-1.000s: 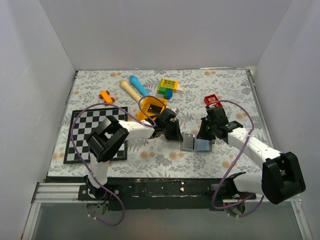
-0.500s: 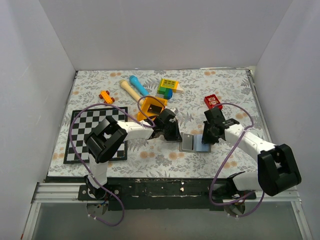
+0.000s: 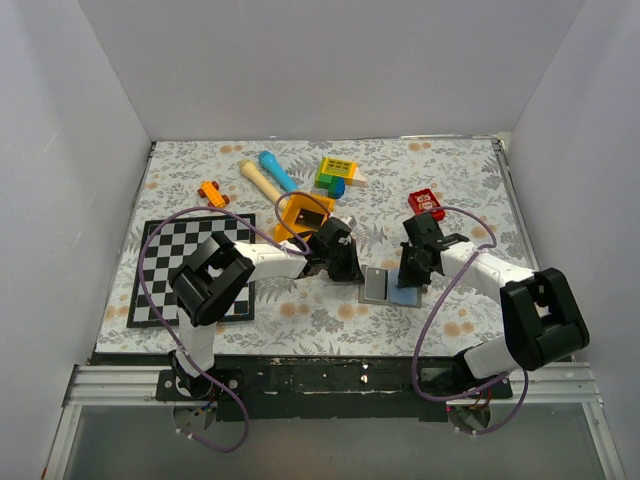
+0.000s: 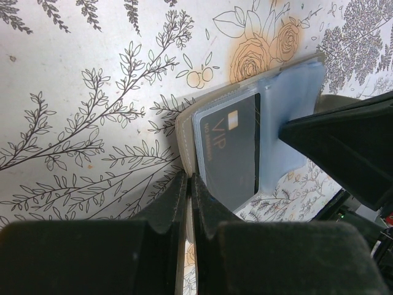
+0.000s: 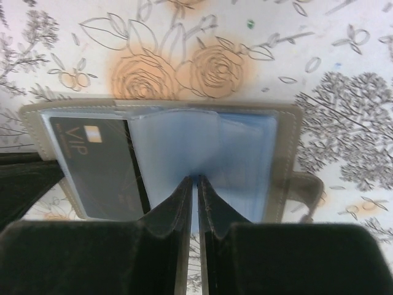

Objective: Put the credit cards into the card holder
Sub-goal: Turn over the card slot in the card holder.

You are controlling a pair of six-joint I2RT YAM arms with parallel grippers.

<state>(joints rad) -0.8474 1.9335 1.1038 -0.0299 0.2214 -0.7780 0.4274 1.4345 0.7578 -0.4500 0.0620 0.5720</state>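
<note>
The grey card holder [image 3: 372, 296] lies open on the flowered cloth between the two arms. My left gripper [image 3: 349, 270] is shut on its left cover edge [image 4: 184, 126], the pale edge caught between the jaws [image 4: 189, 177]. A black credit card [image 4: 230, 153] marked VIP sits inside a clear pocket on the left half [image 5: 98, 166]. My right gripper [image 3: 408, 272] comes from the right; its jaws [image 5: 197, 179] stand almost together, pressing on a pale blue pocket leaf [image 5: 239, 147], whose creases run to the tips. The snap tab [image 5: 307, 184] sticks out to the right.
An orange tray [image 3: 305, 213] stands just behind the left gripper. A red block [image 3: 425, 202] lies behind the right gripper. A chessboard [image 3: 165, 270] lies at the left. A yellow-green block [image 3: 337, 172], two pins [image 3: 270, 175] and a small orange toy [image 3: 212, 192] lie further back. White walls surround the table.
The right gripper came down and left onto the card holder, staying shut. The holder stayed lying open. The left gripper kept its hold.
</note>
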